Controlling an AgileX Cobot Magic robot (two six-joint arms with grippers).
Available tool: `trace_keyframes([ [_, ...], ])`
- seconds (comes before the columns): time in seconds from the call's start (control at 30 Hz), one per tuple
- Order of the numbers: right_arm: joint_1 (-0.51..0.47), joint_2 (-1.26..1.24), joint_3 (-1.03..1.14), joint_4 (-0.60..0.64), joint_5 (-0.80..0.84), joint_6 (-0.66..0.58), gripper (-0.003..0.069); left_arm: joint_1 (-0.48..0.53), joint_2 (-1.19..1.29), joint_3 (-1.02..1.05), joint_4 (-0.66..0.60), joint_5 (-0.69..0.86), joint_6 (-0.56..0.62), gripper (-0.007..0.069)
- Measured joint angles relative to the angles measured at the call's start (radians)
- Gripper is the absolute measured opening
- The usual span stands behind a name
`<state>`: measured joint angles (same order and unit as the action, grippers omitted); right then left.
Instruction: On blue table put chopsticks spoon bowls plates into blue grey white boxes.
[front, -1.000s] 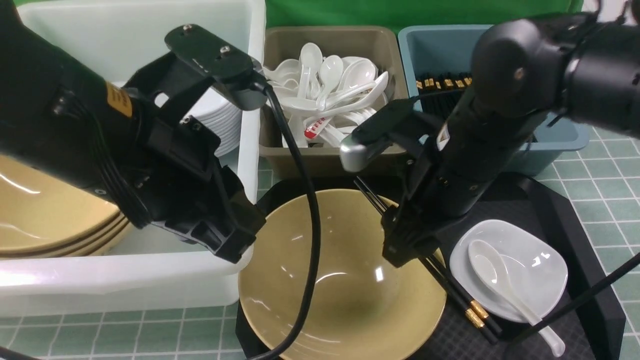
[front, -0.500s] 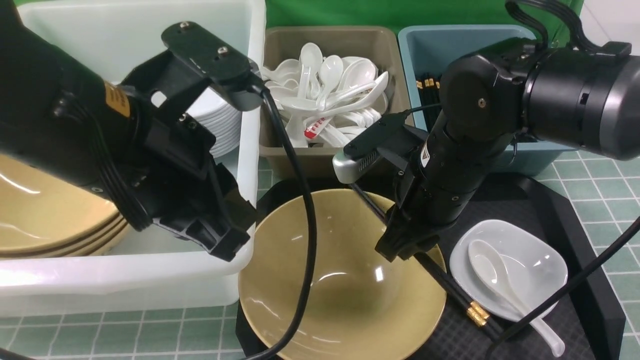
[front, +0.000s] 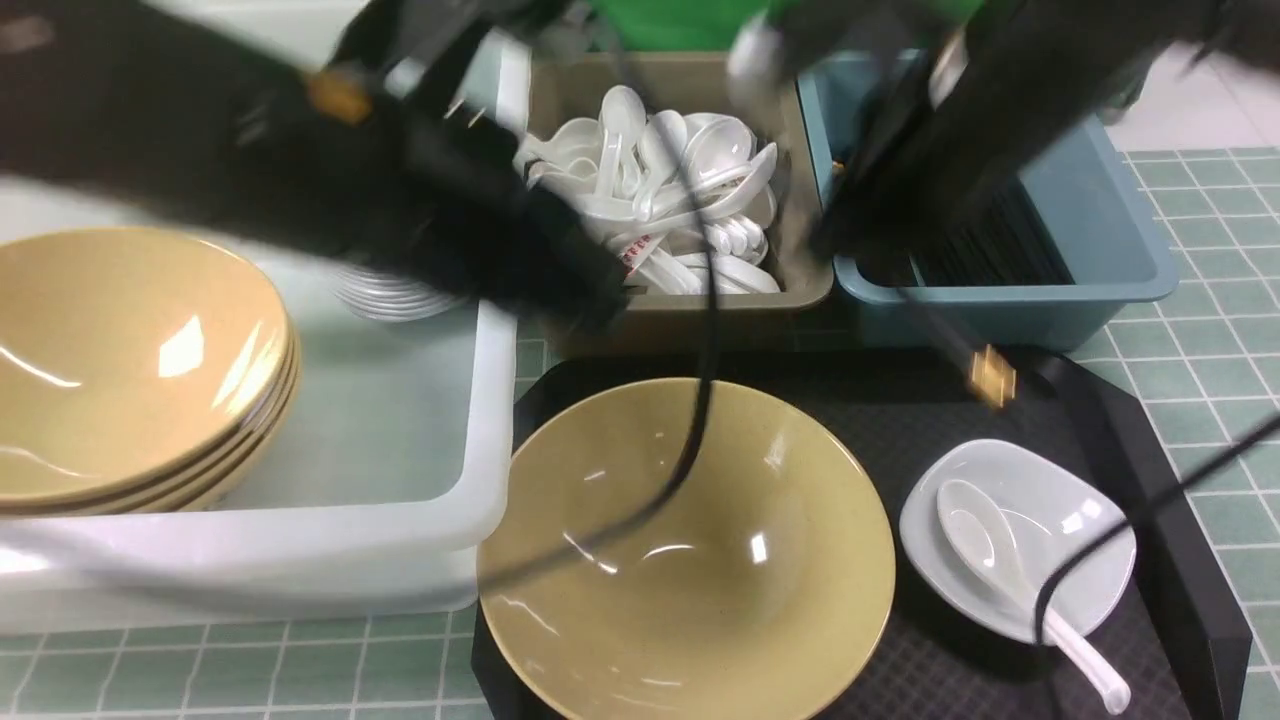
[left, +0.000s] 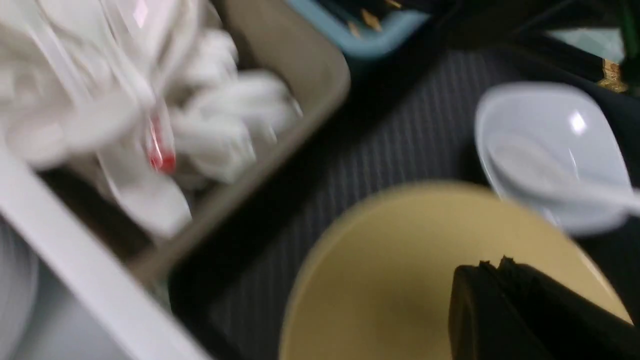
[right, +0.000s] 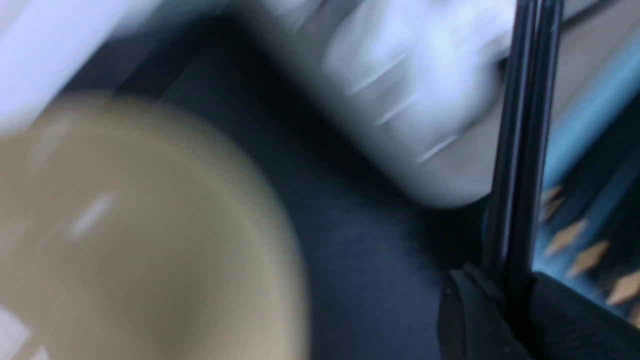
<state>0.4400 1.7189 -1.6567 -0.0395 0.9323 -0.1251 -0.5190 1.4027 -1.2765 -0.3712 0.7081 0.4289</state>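
Observation:
My right gripper (right: 506, 286) is shut on a pair of black chopsticks (right: 522, 150). In the front view the chopsticks (front: 988, 378) hang slanting, gold-tipped ends lowest, in front of the blue box (front: 1120, 240), which holds more chopsticks. My left gripper (left: 492, 263) is shut on nothing and hangs above the big tan bowl (front: 690, 550) on the black tray (front: 1130, 420). A white spoon (front: 985, 540) lies on a small white plate (front: 1080, 520) to the right of that bowl. Both arms are blurred by motion.
The white box (front: 490, 400) on the left holds stacked tan bowls (front: 130, 360) and white plates (front: 395, 295). The grey box (front: 680, 310) in the middle is full of white spoons (front: 660, 180). My arms' cables (front: 690, 440) hang across the tray.
My right gripper closed on the chopsticks, lifted them off the tan bowl's rim and carried them up toward the blue box. My left arm swung up and to the right.

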Motion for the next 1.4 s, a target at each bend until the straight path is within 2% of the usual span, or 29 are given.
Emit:
trace_keyframes([
  [0.1,-0.072,0.027,-0.039,-0.006,-0.092,0.052,0.0149,0.000,0.095,-0.108,-0.012,-0.051,0.023,-0.0014],
  [0.2,-0.172,0.112,-0.095,-0.010,-0.236,0.161,0.0149,0.000,0.221,-0.255,-0.022,-0.122,0.060,-0.0014],
  [0.37,-0.244,0.262,-0.153,-0.010,-0.342,0.263,0.0149,0.000,0.327,-0.386,-0.023,-0.200,0.101,-0.0014],
  [0.53,-0.268,0.390,-0.206,-0.010,-0.361,0.286,0.0152,0.000,0.364,-0.403,-0.023,-0.209,0.113,-0.0014],
  [0.63,-0.269,0.443,-0.241,-0.010,-0.318,0.275,0.0193,0.000,0.369,-0.403,-0.021,-0.168,0.117,-0.0014],
  [0.7,-0.269,0.459,-0.266,-0.010,-0.228,0.266,0.0258,0.000,0.358,-0.403,0.003,-0.100,0.117,-0.0014],
  [0.73,-0.269,0.462,-0.295,-0.010,-0.152,0.250,0.0318,0.000,0.351,-0.403,0.012,-0.079,0.117,-0.0014],
  [0.87,-0.269,0.430,-0.384,-0.008,0.190,0.086,0.0463,0.000,0.245,-0.403,0.044,0.102,0.117,-0.0014],
  [0.97,-0.264,0.385,-0.382,0.000,0.268,0.027,0.0496,0.000,0.196,-0.403,0.045,0.175,0.117,-0.0014],
  [1.0,-0.258,0.330,-0.345,0.012,0.286,-0.003,0.0507,-0.001,0.135,-0.399,0.036,0.264,0.122,-0.0014],
  [1.07,-0.240,0.223,-0.256,0.039,0.293,-0.015,0.0511,-0.012,0.084,-0.362,0.021,0.321,0.134,-0.0014],
  [1.17,-0.220,0.131,-0.152,0.039,0.293,-0.023,0.0512,-0.037,0.054,-0.310,0.019,0.333,0.156,-0.0014],
  [1.27,-0.167,-0.032,0.103,0.046,0.295,-0.036,0.0514,-0.105,0.035,-0.196,0.019,0.278,0.181,-0.0014],
  [1.33,-0.142,-0.084,0.192,0.046,0.294,-0.038,0.0515,-0.135,0.038,-0.157,0.018,0.236,0.189,-0.0014],
  [1.4,-0.100,-0.148,0.362,0.050,0.249,-0.031,0.0515,-0.194,0.051,-0.090,0.015,0.142,0.196,-0.0014],
])
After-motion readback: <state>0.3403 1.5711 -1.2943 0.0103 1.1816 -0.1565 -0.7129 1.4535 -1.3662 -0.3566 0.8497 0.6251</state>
